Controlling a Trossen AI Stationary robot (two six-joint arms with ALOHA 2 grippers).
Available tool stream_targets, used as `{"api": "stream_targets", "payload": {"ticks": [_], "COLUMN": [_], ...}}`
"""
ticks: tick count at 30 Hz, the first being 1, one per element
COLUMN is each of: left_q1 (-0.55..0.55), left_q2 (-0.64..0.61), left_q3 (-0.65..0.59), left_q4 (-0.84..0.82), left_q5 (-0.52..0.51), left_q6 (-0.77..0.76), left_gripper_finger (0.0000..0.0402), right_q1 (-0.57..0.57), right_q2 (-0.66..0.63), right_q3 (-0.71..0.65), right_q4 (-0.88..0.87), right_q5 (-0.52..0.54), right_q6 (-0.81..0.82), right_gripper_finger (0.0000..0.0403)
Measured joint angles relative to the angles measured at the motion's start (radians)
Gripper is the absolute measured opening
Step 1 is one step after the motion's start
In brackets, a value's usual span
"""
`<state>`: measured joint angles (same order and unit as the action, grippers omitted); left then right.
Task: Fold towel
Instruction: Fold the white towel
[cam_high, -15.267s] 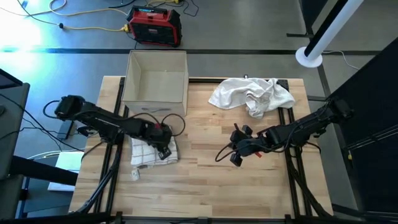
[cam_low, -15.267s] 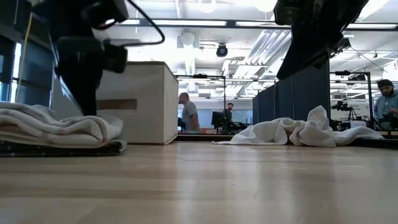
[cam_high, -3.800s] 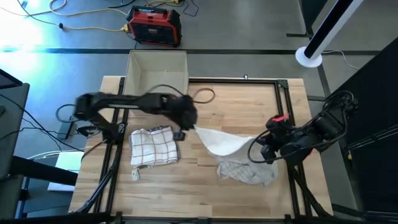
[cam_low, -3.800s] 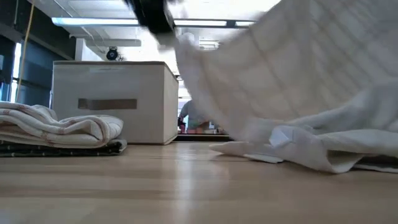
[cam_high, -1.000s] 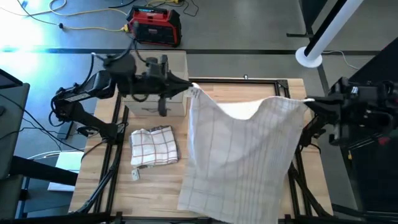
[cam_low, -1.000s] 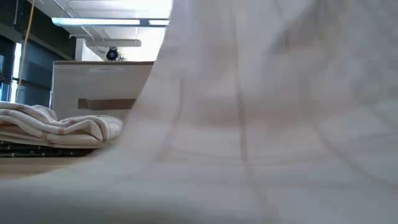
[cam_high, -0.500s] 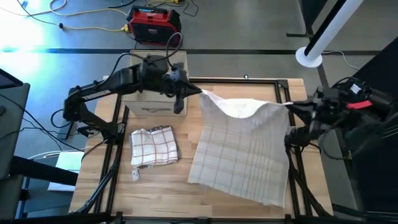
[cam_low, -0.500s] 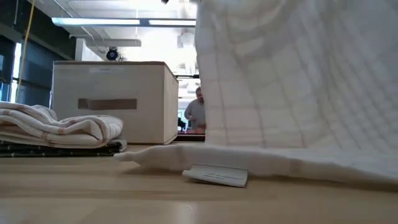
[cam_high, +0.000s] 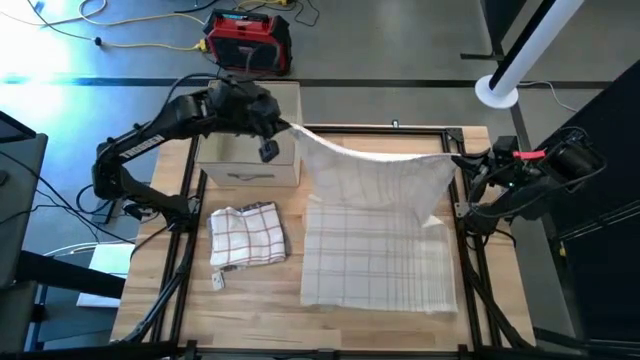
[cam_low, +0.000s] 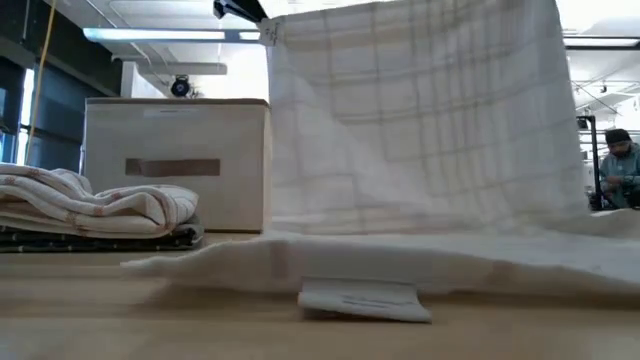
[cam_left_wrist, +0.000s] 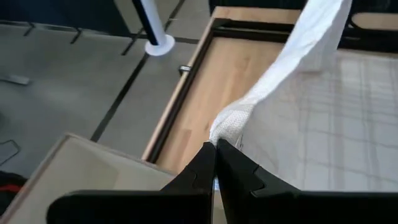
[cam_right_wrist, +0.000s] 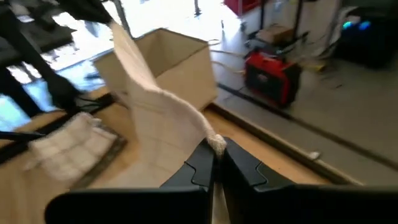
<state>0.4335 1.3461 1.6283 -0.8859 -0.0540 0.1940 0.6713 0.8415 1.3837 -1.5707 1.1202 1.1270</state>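
Towel (cam_high: 380, 240) hangs stretched btwn both arms, far edge up, near half lying on the surface (cam_high: 330, 320). Left gripper (cam_high: 283, 127) fingers pinch far-left corner; right gripper (cam_high: 452, 160) fingers pinch far-right corner. Held taut prob. to spread flat w/o wrinkles before folding.

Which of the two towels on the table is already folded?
The small checked towel lying near the left arm, in front of the box. The large towel is spread open, held up by the left gripper and right gripper.
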Motion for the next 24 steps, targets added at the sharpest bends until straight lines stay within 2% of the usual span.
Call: {"api": "stream_targets", "payload": {"ticks": [5,12,20,22,24], "left_q1": [0.037,0.053,0.040,0.023,0.002], "left_q2": [0.037,0.154,0.177,0.166,0.152], "left_q3": [0.000,-0.001,-0.001,-0.001,-0.001], "left_q4": [0.031,0.082,0.100,0.095,0.096], "left_q5": [0.079,0.096,0.102,0.101,0.097], "left_q6": [0.030,0.080,0.062,0.058,0.060], "left_gripper_finger": [0.0000,0.0000,0.0000,0.0000,0.0000], "right_q1": [-0.125,-0.360,-0.458,-0.472,-0.487], "right_q2": [-0.005,-0.007,-0.013,-0.013,-0.009], "right_q3": [-0.023,-0.025,-0.025,-0.025,-0.025], "right_q4": [0.001,0.000,0.000,0.000,0.001], "right_q5": [0.008,0.021,-0.200,-0.185,-0.082], "right_q6": [-0.111,-0.376,-0.631,-0.681,-0.710], "right_gripper_finger": [0.0004,0.0004,0.0004,0.0004,0.0004]}}
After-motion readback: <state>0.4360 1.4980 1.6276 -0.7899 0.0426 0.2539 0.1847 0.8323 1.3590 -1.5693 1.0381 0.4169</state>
